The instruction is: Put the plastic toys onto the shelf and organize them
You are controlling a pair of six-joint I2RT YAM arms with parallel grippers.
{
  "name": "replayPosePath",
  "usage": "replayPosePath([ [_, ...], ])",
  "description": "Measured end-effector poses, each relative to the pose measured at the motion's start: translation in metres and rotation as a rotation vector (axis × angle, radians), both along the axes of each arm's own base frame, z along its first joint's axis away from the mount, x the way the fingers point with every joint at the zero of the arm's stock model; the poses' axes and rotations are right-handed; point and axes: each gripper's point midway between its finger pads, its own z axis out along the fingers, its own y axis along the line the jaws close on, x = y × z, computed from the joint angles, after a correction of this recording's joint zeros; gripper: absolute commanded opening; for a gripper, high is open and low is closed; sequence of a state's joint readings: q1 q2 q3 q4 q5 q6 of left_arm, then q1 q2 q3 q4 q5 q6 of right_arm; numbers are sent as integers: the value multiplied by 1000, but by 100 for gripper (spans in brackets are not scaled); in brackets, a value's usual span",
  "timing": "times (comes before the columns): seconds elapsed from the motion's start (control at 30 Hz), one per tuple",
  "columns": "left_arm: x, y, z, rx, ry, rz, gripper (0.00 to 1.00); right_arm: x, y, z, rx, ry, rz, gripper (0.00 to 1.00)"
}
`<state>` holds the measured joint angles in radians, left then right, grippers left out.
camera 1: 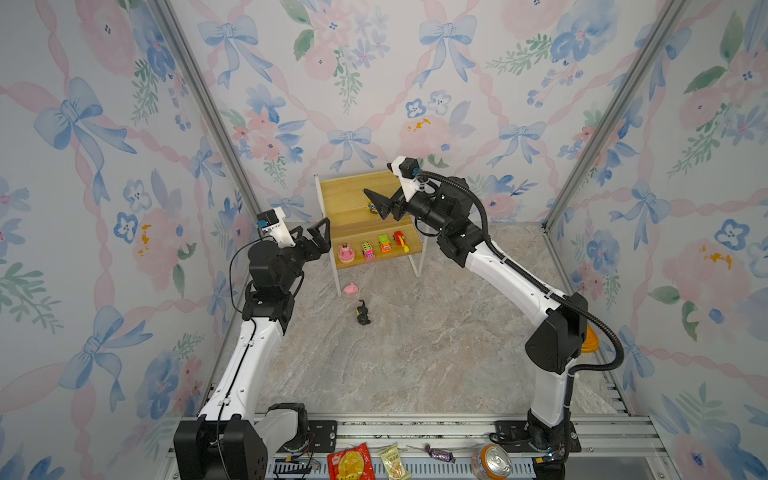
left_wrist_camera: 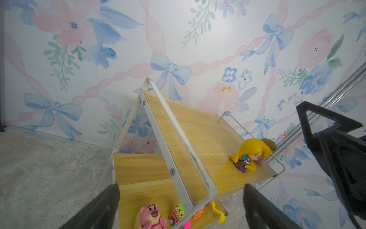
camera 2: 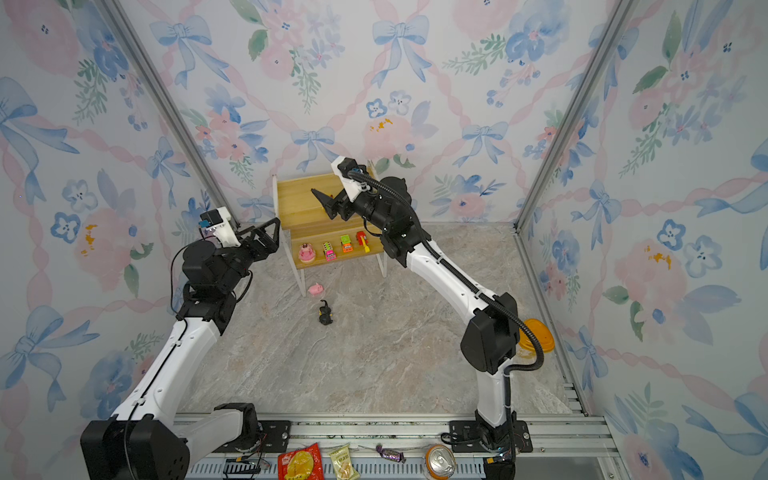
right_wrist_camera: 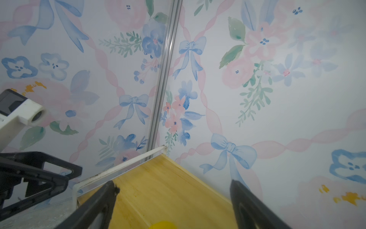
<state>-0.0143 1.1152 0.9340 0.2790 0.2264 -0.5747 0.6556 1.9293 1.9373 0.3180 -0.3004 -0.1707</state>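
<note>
Two on floor (camera 1: 415, 353): pig (camera 1: 351, 289), black-yellow figure (camera 1: 363, 313) | right hand (camera 1: 376, 203) spread over shelf (camera 1: 345, 195)

Place: robot test cell, lab type. Evidence:
- Three walls (camera 1: 519, 62) papered in a bow-and-flower print, joined at the corners by bare aluminium posts (camera 1: 203, 95).
- Marble-print floor (camera 1: 415, 357).
- Slotted aluminium rail (camera 1: 415, 430) along the floor's near edge, carrying the left arm base (camera 1: 286, 424) and right arm base (camera 1: 544, 432).
- Exposed black cable hose (camera 1: 482, 208) on the right arm.
- Camera (camera 1: 272, 222) on a white mount at the left wrist.
</note>
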Motion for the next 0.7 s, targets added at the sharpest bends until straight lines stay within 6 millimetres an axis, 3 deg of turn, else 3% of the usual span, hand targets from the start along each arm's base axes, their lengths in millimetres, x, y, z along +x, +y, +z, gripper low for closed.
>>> replayPosePath([
  [0.13, -3, -7, 14, 54, -15, 29, 98, -18, -16, 16, 34, -8, -7, 96],
  [0.27, -8, -24, 28, 120, -28, 53, 98, -34, -42, 18, 63, 27, -62, 94],
  [0.47, -4, -64, 55, 254, -46, 95, 98, -66, -91, 2, 112, 128, -157, 92],
  [0.57, 12, -77, 55, 330, -14, 149, 98, -78, -112, -9, 121, 176, -202, 92],
  [0.7, 35, -79, 38, 426, 60, 230, 98, -93, -140, -27, 124, 241, -262, 92],
])
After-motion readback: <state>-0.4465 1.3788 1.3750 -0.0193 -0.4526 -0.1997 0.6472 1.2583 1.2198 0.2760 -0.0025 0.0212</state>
